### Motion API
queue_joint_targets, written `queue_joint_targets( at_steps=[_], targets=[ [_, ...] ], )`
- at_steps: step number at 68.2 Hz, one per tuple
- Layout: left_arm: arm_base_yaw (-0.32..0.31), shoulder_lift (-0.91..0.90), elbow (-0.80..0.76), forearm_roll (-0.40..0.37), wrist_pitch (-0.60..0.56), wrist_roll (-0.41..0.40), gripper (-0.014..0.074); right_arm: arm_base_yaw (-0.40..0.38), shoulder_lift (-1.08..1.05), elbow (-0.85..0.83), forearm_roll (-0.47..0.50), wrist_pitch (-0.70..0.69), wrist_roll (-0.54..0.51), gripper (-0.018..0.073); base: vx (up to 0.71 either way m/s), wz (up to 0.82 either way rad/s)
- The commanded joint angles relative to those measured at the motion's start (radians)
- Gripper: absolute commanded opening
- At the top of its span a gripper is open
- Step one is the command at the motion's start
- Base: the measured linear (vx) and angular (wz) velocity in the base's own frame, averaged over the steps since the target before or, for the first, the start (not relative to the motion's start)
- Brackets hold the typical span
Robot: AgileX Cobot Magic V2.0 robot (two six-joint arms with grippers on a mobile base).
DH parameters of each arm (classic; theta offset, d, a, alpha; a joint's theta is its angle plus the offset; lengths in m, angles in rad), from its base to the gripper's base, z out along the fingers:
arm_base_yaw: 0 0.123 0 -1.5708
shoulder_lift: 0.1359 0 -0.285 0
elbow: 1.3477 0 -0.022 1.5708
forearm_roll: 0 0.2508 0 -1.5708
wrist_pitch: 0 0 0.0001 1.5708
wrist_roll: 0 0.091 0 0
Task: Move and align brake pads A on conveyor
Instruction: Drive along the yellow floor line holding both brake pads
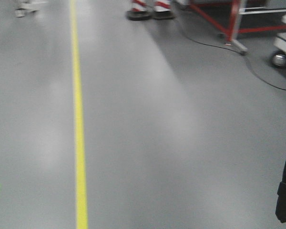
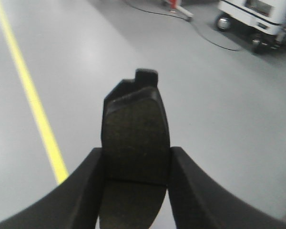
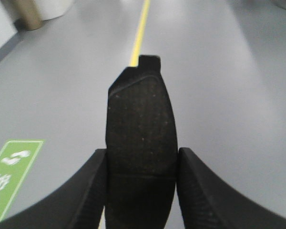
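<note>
My left gripper [image 2: 136, 157] clamps a dark grey curved brake pad [image 2: 136, 121] by its edges, my right gripper [image 3: 140, 155] a second dark pad [image 3: 140, 114], presumably for transport; conveyor unseen.

**First brake pad** [image 2: 136, 138]: a dark grey, slightly curved oblong with a finely gridded face. Its far end is stepped and carries a small square tab. A faint line crosses the face at the level of the grip. The pad is clamped by its two long edges between the left fingers [image 2: 83, 191], with its long axis pointing away from the wrist.

**Second brake pad** [image 3: 140, 138]: the same shape, but blacker and speckled, with the same stepped, tabbed far end. It is clamped the same way between the right fingers [image 3: 86, 191], face towards the camera.
</note>
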Motion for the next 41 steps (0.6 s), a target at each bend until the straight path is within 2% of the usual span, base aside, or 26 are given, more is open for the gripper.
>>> queue_joint_targets(
  at_steps=[1, 20, 41],
  targets=[
    [-0.004, 0.008, -0.029, 0.0, -0.092, -0.005, -0.0006, -0.004, 0.005, -0.031, -0.021, -0.088, -0.008, -0.0004, -0.02, 0.91],
    [-0.004, 0.008, -0.029, 0.0, -0.092, -0.005, -0.0006, -0.001, 0.005, -0.031, -0.022, -0.083, -0.008, -0.0004, 0.02, 0.75],
    [-0.004, 0.008, -0.029, 0.0, -0.092, -0.005, -0.0006, -0.001, 0.005, -0.031, -0.022, -0.08, -0.008, -0.0004, 0.13, 0.29]
  ],
)
